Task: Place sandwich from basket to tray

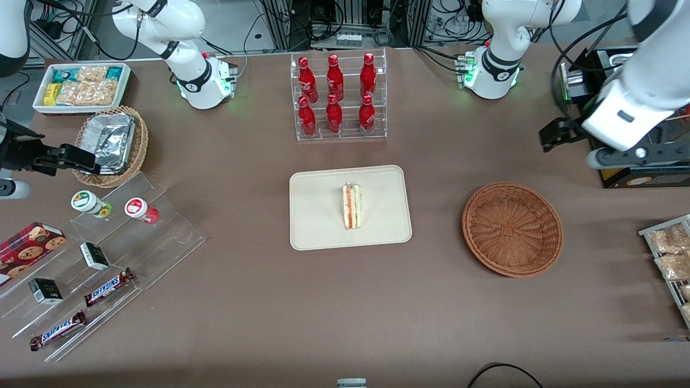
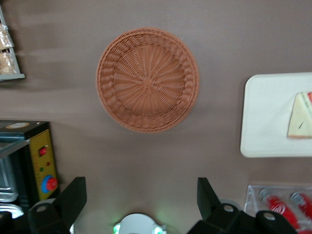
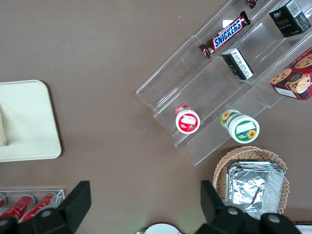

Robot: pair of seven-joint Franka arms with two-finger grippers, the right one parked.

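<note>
The sandwich, a white wedge with red-orange and green layers, lies in the middle of the cream tray at the table's centre. It also shows in the left wrist view on the tray. The reddish-brown wicker basket stands empty beside the tray, toward the working arm's end; the left wrist view shows its bare inside. My left gripper hangs high above the table, farther from the front camera than the basket. It is open and empty.
A clear rack of red bottles stands farther back than the tray. A black box with a yellow panel and a rack of snack packets sit at the working arm's end. A foil-lined tan basket, white snack bin and acrylic shelf sit at the parked arm's end.
</note>
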